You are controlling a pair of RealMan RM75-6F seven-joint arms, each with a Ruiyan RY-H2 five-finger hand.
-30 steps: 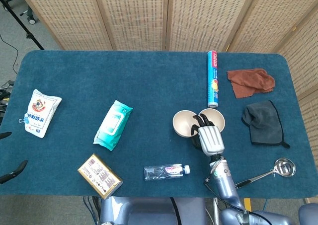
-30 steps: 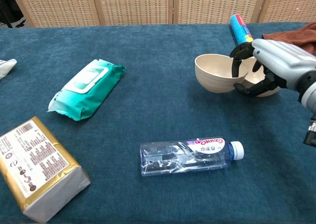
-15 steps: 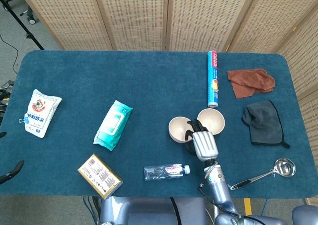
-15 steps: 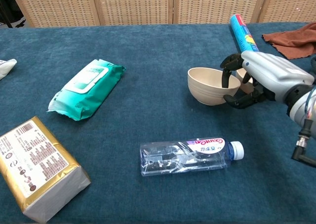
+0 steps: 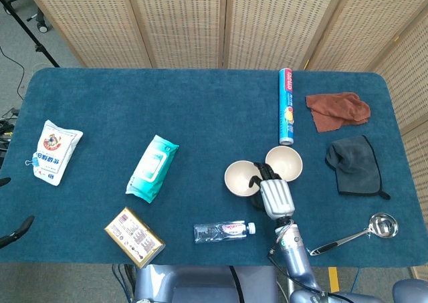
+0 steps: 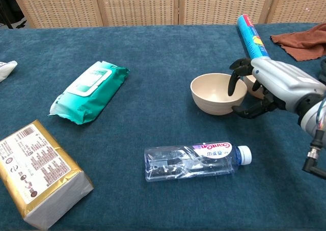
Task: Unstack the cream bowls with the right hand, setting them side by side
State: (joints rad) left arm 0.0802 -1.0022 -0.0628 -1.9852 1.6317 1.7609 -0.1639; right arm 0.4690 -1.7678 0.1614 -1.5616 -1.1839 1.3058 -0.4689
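Two cream bowls sit side by side on the blue table. The left bowl [image 5: 239, 177] [image 6: 217, 93] rests on the table, and my right hand [image 5: 273, 194] [image 6: 273, 85] grips its right rim, fingers [image 6: 233, 81] hooked inside and the thumb against the outer wall. The other bowl [image 5: 284, 163] [image 6: 254, 86] stands just right of it, mostly hidden behind my hand in the chest view. Only dark fingertips of my left hand [image 5: 17, 229] show at the head view's left edge, spread apart and holding nothing.
A water bottle [image 6: 196, 160] lies in front of the bowls. A blue tube [image 5: 286, 106] lies behind them. Brown cloth [image 5: 337, 110], grey cloth [image 5: 356, 164] and a ladle [image 5: 364, 231] lie to the right. Wipes pack [image 5: 152, 167], gold box [image 5: 134, 236] and a white bag [image 5: 53, 150] lie to the left.
My right hand carried the lifted bowl leftward, away from the other one, and lowered it onto the table. The left hand's fingertips barely shifted.
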